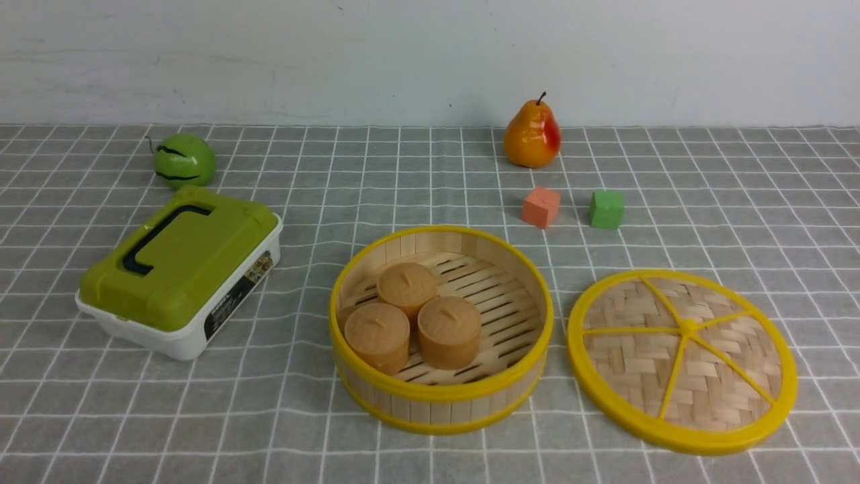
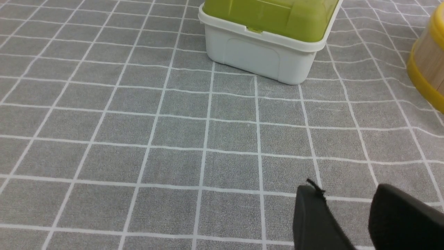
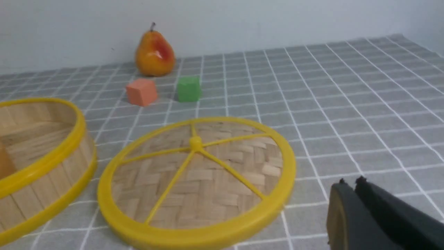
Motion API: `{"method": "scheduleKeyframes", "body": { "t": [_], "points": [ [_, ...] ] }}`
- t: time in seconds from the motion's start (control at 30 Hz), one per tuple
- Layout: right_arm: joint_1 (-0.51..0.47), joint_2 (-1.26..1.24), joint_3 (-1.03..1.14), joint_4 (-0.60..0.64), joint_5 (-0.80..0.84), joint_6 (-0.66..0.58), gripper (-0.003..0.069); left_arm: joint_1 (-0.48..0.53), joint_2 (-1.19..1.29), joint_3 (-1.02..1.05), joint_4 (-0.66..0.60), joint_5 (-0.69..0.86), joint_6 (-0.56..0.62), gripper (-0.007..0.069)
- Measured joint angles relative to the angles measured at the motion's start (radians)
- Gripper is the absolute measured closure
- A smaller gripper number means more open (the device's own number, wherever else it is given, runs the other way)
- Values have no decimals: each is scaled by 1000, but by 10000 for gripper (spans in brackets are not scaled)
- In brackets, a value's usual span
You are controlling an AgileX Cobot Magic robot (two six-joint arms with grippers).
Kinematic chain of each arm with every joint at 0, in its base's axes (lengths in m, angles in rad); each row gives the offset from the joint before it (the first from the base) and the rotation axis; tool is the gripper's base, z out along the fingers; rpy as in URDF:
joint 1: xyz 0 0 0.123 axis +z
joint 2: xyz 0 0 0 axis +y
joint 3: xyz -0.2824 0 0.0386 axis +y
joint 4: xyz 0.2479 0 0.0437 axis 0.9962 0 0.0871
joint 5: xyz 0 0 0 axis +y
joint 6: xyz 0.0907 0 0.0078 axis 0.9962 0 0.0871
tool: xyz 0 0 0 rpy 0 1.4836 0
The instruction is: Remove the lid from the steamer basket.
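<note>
Lid [image 1: 631,363] off and lying flat on the bench [image 1: 269,430], just to the right of the steamer basket [image 1: 443,409], with a narrow strip of cloth showing between. Rests woven side up, knob [image 1: 688,327] on top, not leaning on the basket's rim. Looks finished, by judgement; likely needs only a clean withdrawal and no further grasp.

Left end effector [image 2: 348,185]: fingertips spread, nothing between. Right end effector [image 3: 351,181]: fingertips pressed together, pinching nothing, clear of the lid.

For the close, best to leave the knob alone and draw the right arm back on the near side, away from the basket, rather than sweeping across the lid. Should lift before turning, since a low wrist could clip the raised yellow rim and shove the lid against the basket. Wiser to park the left arm without crossing over the open basket, where a brush might tip the three brown buns [image 1: 406,289] inside. No call to touch the red cube [image 1: 541,207] or green cube [image 1: 607,210] behind the basket and to its right. If nudging the lid ever becomes necessary, better to pinch the knob squarely and raise straight up before shifting outward.
</note>
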Motion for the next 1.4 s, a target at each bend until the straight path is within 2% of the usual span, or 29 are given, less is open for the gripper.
{"method": "scheduleKeyframes", "body": {
  "t": [0.2, 0.43, 0.67, 1.4],
  "points": [
    [-4, 0, 0, -23, 74, 21, 642, 0, 0, 0, 0, 0, 0, 386],
    [-4, 0, -4, 9, 149, -58, 633, 0, 0, 0, 0, 0, 0, 386],
    [-4, 0, -6, 60, 160, -118, 624, 0, 0, 0, 0, 0, 0, 386],
    [-6, 0, -7, 64, 166, -120, 593, 0, 0, 0, 0, 0, 0, 386]
  ]
}}
